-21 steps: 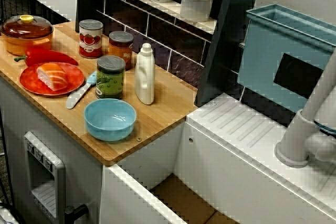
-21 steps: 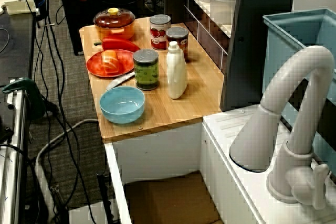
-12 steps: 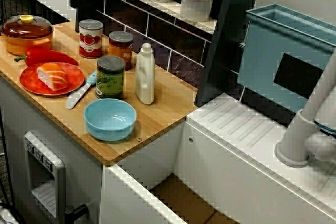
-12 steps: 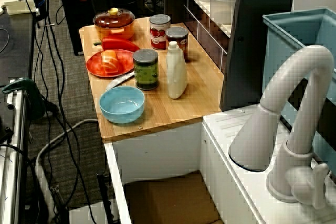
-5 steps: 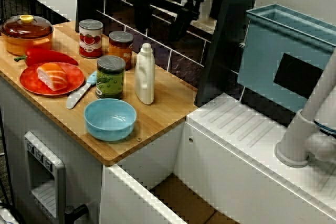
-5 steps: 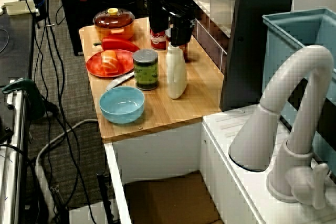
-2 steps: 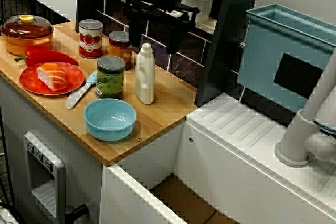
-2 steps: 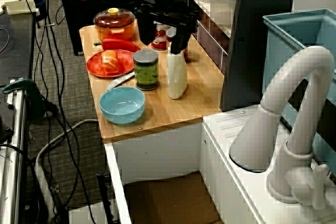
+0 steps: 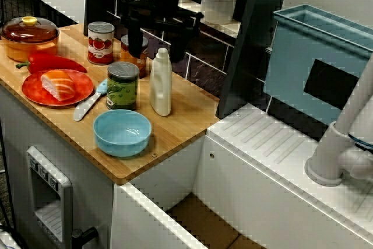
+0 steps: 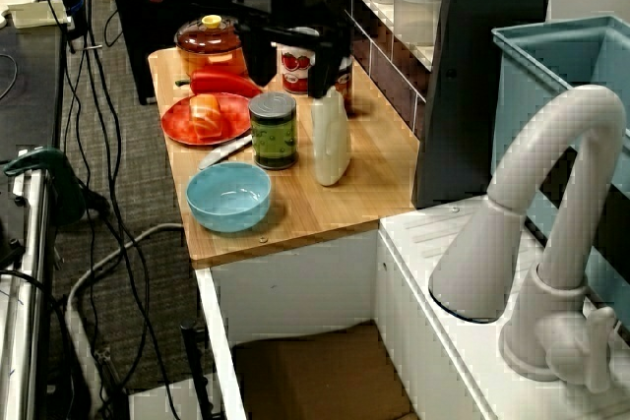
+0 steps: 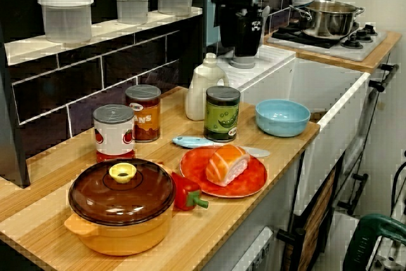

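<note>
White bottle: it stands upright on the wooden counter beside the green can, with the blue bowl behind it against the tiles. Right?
Not the bowl. The blue bowl sits in front of the white bottle, near the front edge of the wooden counter, as the view from above shows. The bottle does stand upright beside the green can.

above front | from faucet (image 10: 556, 174) end | low, pot (image 11: 120, 204) end — counter (image 9: 192, 115) shared

Jaws spread above white bottle (image 10: 331, 140), green can (image 10: 274, 130) beside it, blue bowl (image 10: 228, 196) nearer
</note>
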`<state>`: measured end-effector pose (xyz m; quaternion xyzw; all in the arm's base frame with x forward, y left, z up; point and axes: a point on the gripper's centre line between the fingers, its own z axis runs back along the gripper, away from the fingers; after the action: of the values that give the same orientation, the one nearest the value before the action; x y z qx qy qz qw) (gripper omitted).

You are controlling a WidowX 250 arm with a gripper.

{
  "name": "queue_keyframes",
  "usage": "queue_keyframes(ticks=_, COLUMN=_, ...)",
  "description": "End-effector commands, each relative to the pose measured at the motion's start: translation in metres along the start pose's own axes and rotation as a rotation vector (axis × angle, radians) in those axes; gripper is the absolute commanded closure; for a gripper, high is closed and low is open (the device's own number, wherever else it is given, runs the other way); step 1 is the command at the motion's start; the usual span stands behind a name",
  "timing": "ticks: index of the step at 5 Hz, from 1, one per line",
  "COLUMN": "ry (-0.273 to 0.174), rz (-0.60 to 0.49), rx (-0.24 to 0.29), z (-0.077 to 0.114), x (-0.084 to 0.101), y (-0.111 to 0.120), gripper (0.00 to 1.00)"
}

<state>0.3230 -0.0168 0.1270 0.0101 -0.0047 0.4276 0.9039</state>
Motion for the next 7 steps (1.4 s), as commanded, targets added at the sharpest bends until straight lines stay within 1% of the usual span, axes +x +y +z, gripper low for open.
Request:
queue_keyframes(ticks=1, ry=-0.006, rz=0.095, rx=-0.068, z=0.011, x=0.005, y=-0.005, gripper=0.00)
queue_keyframes(ticks=2, ry=-0.011, rz=0.104, rx=-0.085, z=0.017, x=0.007, y=-0.012, gripper=0.00)
queue_keyframes(ticks=3, ry=0.000, rz=0.128, rx=-0.080, z=0.016, x=0.009, y=-0.023, gripper=0.00)
queue_keyframes(ticks=4, ry=-0.015, rz=0.135, rx=-0.069, z=0.012, x=0.012, y=-0.032, gripper=0.00)
queue_keyframes(ticks=5, ry=-0.021, rz=0.147, rx=-0.061, z=0.007, x=0.018, y=-0.033, gripper=0.00)
queue_keyframes(ticks=6, ry=-0.021, rz=0.136, rx=-0.051, z=0.003, x=0.021, y=-0.032, gripper=0.00)
queue_keyframes(ticks=7, ry=-0.029, rz=0.131, rx=-0.052, z=0.002, x=0.024, y=-0.028, gripper=0.00)
